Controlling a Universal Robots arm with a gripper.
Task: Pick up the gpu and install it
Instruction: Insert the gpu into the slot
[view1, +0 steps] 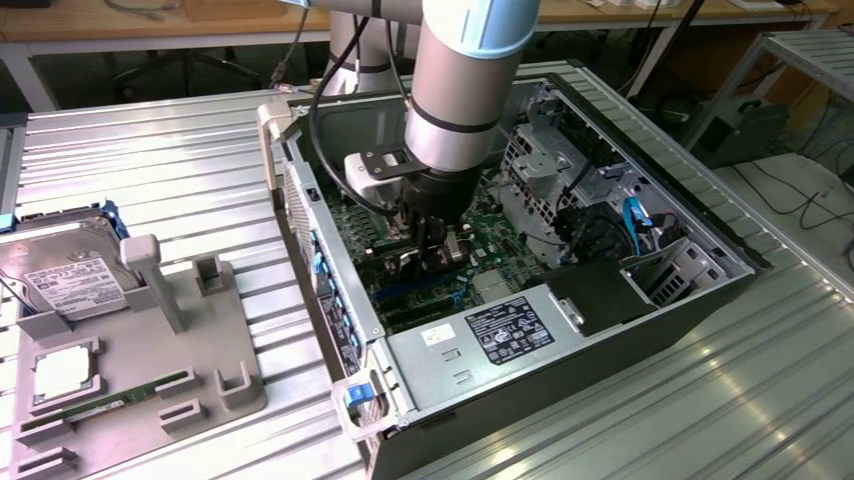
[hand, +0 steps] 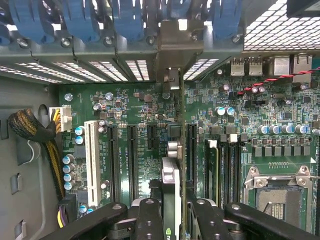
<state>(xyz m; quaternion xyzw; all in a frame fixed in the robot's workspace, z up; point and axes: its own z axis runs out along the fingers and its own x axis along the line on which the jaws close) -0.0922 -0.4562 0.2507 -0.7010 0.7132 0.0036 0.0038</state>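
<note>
**Task status.** The pick-up step is complete: the gpu (hand: 170, 181) is off the surface (view1: 160, 170) and is carried by the gripper (hand: 170, 216) inside the computer case (view1: 727, 262). The fingers (hand: 150, 220) pinch the card from both sides. In the wrist view the card is seen edge-on, standing upright over the motherboard (hand: 135, 107) in line with a black expansion slot (hand: 190, 150). Its end bracket (hand: 173, 45) reaches the rear slot openings beneath the blue retention clips (hand: 80, 20). Whether the card edge is fully seated in the slot cannot be determined, so installation is judged to be in progress, not confirmed.

**Containers and contents.**
- Computer case: lies open on its side on the surface. It holds the motherboard, a power supply (view1: 514, 330) with a label, a metal drive cage (view1: 541, 160) and a blue cable (view1: 634, 222). The CPU socket (hand: 277, 187) is empty.
- Grey parts tray (view1: 200, 340), at the exterior view's left, well apart from the gripper: it holds a hard drive (view1: 67, 275), a processor (view1: 64, 372) and a memory stick (view1: 120, 395).
</note>
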